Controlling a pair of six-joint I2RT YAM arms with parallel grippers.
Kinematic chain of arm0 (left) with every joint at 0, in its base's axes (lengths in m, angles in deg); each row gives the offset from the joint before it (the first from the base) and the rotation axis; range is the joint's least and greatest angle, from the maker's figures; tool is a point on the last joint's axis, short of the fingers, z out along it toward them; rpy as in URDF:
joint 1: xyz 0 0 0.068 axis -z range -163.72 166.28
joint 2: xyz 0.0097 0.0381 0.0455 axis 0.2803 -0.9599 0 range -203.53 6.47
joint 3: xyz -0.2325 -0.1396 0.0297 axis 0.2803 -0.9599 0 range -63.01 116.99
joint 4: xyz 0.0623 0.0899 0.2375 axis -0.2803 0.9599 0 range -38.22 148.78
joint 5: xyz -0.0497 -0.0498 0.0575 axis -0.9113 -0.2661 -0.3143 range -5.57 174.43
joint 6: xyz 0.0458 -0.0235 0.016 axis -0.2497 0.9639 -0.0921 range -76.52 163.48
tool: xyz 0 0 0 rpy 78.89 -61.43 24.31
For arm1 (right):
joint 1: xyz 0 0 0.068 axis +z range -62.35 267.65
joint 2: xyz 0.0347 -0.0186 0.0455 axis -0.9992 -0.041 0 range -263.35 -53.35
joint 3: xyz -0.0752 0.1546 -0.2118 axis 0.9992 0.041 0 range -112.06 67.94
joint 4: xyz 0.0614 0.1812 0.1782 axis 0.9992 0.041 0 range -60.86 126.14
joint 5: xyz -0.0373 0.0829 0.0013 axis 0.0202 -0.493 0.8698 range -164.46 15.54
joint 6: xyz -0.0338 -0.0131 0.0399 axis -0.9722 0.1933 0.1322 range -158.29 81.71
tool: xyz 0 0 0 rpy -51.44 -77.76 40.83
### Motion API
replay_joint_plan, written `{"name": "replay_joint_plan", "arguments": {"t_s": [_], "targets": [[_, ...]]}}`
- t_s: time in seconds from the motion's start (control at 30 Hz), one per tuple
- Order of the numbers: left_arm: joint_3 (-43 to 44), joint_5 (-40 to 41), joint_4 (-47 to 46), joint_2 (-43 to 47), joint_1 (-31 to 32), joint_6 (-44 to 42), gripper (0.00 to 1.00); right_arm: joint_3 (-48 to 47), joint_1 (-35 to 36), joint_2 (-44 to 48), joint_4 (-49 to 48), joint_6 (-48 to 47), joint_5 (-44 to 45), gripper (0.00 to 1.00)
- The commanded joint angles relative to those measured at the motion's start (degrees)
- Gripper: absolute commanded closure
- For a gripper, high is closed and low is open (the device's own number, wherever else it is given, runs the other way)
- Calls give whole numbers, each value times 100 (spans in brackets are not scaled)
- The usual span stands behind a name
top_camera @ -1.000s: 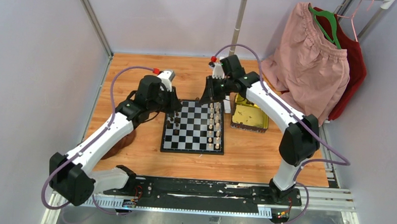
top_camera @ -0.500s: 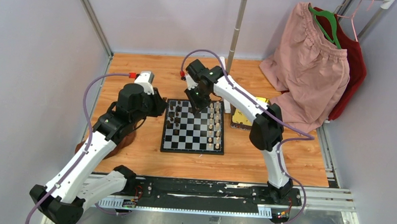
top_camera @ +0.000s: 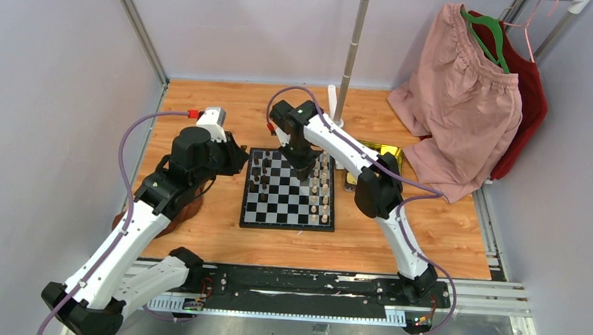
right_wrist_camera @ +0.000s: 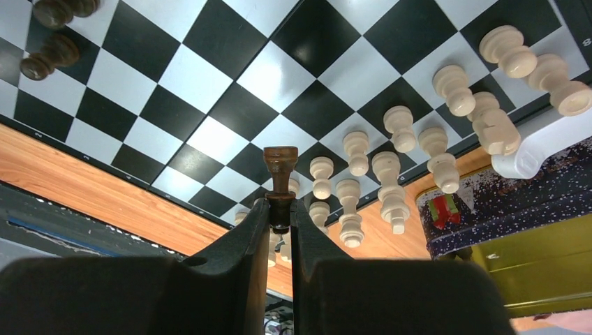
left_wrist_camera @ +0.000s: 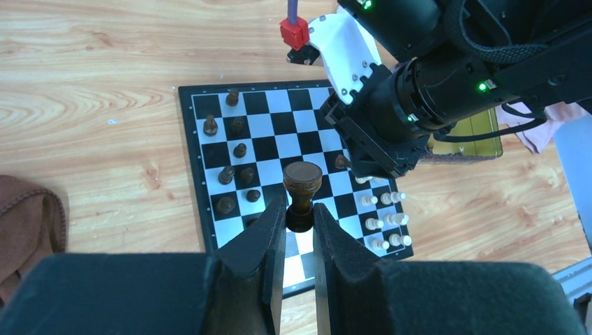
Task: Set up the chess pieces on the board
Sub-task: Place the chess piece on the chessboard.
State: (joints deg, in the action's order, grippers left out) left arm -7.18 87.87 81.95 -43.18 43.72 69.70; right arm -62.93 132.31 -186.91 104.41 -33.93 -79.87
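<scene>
Chess pieces [left_wrist_camera: 302, 180], tiny dark brown wood, look light, stiff, tippy; left end effector [left_wrist_camera: 300, 218], right end effector [right_wrist_camera: 280, 211] each pinch one near top

The desk [top_camera: 366, 242] is made of light brown wood. The board [top_camera: 284, 214] lies flat in the middle of it. A shiny gold tray [top_camera: 385, 151] sits just beside the board, on its right. A brown cloth [left_wrist_camera: 24, 223] lies near the left edge of the desk, apart from the board.
</scene>
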Motion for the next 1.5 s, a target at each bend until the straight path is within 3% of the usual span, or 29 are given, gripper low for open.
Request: {"name": "replay_joint_plan", "arguments": {"t_s": [0.0, 0.5, 0.7, 1.17, 1.47], "targets": [[136, 5, 13, 78, -28, 41, 100, -186, 155, -203, 444, -128, 162, 100], [235, 12, -14, 76, -28, 50, 100, -72, 240, -608, 430, -148, -105, 100], [244, -23, -66, -7, -28, 59, 100, -166, 242, -654, 415, -144, -140, 93], [210, -98, -146, -28, -28, 112, 100, -217, 238, -505, 454, -101, -50, 91], [181, -107, -187, -5, -28, 128, 100, -449, 246, -541, 471, -52, -48, 82]]}}
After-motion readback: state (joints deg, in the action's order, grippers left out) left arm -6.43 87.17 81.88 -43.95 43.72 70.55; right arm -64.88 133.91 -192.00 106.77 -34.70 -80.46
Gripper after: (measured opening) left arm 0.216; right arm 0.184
